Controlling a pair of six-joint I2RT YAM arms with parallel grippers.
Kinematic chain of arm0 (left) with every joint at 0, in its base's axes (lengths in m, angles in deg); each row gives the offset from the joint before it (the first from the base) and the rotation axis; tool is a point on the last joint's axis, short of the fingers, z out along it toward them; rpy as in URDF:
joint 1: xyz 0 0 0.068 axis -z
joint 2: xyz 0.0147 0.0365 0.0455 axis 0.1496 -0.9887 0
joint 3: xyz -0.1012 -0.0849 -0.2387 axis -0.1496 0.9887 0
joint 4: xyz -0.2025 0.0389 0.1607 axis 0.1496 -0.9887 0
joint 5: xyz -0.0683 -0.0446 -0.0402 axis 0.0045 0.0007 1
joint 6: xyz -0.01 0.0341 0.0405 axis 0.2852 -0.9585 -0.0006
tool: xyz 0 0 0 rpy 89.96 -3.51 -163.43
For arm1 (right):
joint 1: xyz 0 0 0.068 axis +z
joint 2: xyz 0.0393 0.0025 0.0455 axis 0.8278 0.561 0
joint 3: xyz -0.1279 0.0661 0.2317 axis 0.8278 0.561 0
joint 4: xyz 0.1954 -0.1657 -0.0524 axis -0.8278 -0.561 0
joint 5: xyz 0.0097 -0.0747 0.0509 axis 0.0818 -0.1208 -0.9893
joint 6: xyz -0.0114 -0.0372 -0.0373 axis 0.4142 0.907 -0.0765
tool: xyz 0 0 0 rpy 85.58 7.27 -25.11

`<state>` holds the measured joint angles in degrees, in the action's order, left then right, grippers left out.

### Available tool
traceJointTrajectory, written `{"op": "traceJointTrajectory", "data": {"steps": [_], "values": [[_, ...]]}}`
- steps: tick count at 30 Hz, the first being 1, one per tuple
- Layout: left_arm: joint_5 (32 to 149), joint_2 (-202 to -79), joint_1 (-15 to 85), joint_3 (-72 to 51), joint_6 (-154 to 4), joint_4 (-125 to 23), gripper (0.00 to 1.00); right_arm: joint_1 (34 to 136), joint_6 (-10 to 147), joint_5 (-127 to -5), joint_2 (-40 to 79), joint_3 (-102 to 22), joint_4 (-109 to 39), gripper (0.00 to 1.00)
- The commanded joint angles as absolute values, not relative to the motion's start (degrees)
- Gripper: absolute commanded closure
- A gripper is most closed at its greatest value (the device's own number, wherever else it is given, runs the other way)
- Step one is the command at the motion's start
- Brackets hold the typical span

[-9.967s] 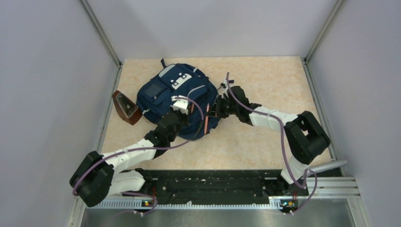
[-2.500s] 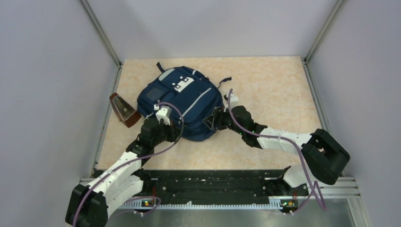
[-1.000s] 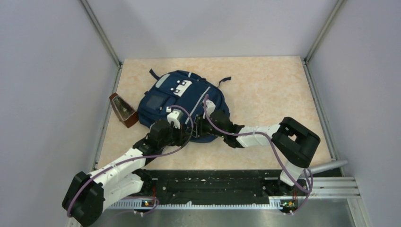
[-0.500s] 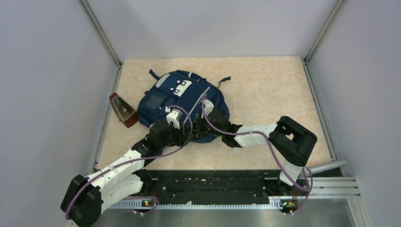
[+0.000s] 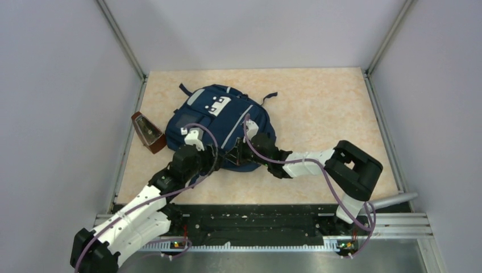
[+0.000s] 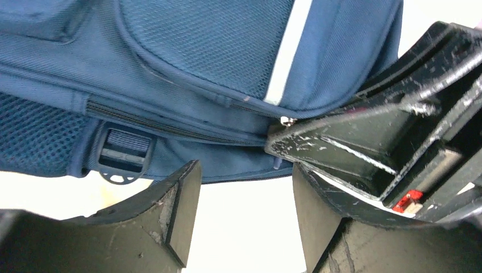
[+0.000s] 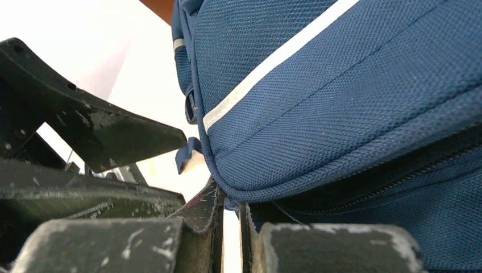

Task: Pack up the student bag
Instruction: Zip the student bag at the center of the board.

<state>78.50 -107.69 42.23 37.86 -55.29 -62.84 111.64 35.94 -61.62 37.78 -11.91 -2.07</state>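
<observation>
The bag (image 5: 227,122) has an unreadable white patch (image 5: 214,106); left gripper (image 6: 244,177) released, right gripper (image 7: 229,211) clenched on zip pull (image 7: 231,203).

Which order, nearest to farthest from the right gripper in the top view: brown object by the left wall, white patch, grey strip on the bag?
1. Grey strip: on the front of the student bag, just beyond the right gripper, which is pinched shut at the bag's near edge.
2. White patch: farther up the bag, toward its far end.
3. Brown object: off the bag, at the table's left edge.
</observation>
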Motion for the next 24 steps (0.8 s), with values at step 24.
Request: {"op": "traceJointTrajectory", "data": {"steps": [24], "values": [[70.38, -110.22, 35.84, 40.46, -35.69, -45.30, 0.41, 112.42, 35.65, -61.57, 34.44, -9.90, 1.09, 1.00]]}}
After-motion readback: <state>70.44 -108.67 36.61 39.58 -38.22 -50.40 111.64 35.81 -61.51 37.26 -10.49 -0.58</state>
